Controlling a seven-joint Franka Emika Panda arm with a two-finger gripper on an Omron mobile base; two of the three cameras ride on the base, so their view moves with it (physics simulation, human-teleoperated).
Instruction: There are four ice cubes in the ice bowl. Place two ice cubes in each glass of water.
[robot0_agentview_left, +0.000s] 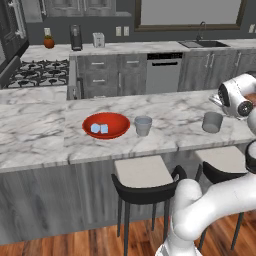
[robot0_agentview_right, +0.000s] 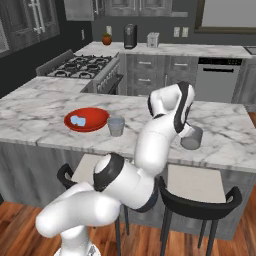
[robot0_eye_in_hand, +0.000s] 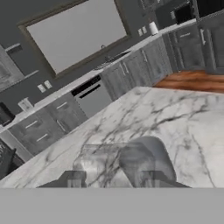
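The desk (robot0_agentview_left: 45, 125) is a long marble top with lots of bare room at its left end. The red ice bowl (robot0_agentview_left: 106, 125) sits near the front edge, left of the middle. Two ice cubes (robot0_agentview_left: 99, 129) lie side by side in it, a little toward its left side. Which way they point is too small to tell.

Just to the right of the bowl stands the near glass (robot0_agentview_left: 143, 125). It is upright, with its open mouth facing up, and it is close to the bowl but not touching it. After that comes a wide bare stretch of marble.

Further right stands the far glass (robot0_agentview_left: 212, 121), also upright, near the front edge and toward the right end of the desk. In the right base view the arm bends down over this far glass and hides part of it. In the hand view the far glass sits just above the two fingers (robot0_eye_in_hand: 75, 179), very close to them. The fingers are wide apart. You cannot tell if a cube is pinched between them.

Two bar stools (robot0_agentview_left: 145, 175) stand below the front edge. Behind the desk is a gap, then the back cabinets (robot0_agentview_left: 107, 75).
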